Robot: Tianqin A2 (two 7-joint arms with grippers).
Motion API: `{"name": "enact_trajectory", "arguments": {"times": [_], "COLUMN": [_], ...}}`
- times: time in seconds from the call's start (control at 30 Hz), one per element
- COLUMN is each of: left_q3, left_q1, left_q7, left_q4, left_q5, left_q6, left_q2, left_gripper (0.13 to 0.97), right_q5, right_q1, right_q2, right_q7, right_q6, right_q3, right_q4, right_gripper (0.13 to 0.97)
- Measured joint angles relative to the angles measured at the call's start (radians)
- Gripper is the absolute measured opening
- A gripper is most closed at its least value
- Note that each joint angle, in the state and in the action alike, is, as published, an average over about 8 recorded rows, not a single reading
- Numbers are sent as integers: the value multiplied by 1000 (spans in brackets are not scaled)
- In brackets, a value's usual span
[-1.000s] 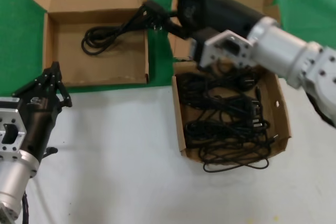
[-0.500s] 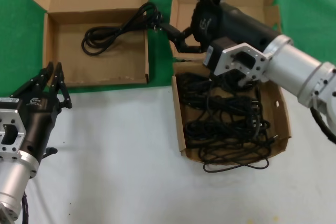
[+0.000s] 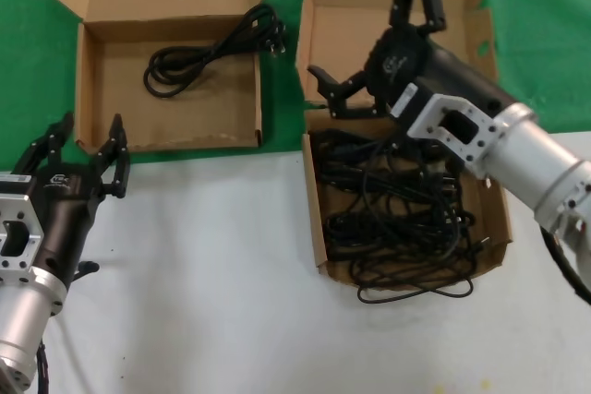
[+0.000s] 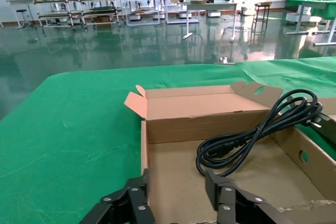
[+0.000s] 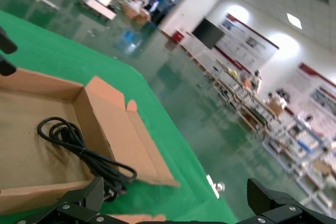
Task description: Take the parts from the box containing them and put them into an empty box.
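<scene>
Your right gripper (image 3: pixel 374 34) sits at upper centre of the head view, over the back edge of the deep box (image 3: pixel 499 219) and in front of its raised lid. Its fingers are spread wide apart and hold nothing.

One cord (image 3: pixel 208 51) lies in the shallow box (image 3: pixel 88 71) at upper left — coiled toward the box's middle, with its plug end draped over the right wall onto the green cloth (image 3: pixel 28 62). The remaining cords (image 3: pixel 397 219) fill the deep box at right centre in a tangle, and one loop hangs over the near rim onto the white table (image 3: pixel 203 292).

Your left gripper (image 3: pixel 81 149) is at lower left, just short of the shallow box's near wall. Its fingers stand apart and empty — the head view shows them either side of the box's left wall.
</scene>
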Motion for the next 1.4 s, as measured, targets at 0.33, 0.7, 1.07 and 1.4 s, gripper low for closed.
{"name": "enact_trajectory", "arguments": {"times": [0.33, 0.7, 1.07, 1.4], "left_q3": [-2, -3, -5, -7], "left_q1": [3, 6, 10, 13], "left_q7": [3, 6, 9, 12], "left_q4": [1, 2, 4, 5], "left_q5": [-4, -9, -14, -18], "left_q6": [-5, -9, -14, -19], "left_q2": [0, 0, 0, 0], "left_gripper": [482, 734, 895, 947], "right_q5": [47, 98, 150, 197], "right_q1": [-92, -194, -296, -389], "right_q2": [-7, -15, -23, -31], "right_q7": [91, 191, 291, 382], "right_q6": [57, 121, 184, 242], "right_q3": [50, 104, 159, 209], "right_q4": [13, 28, 43, 56], "right_gripper": [962, 966, 966, 966]}}
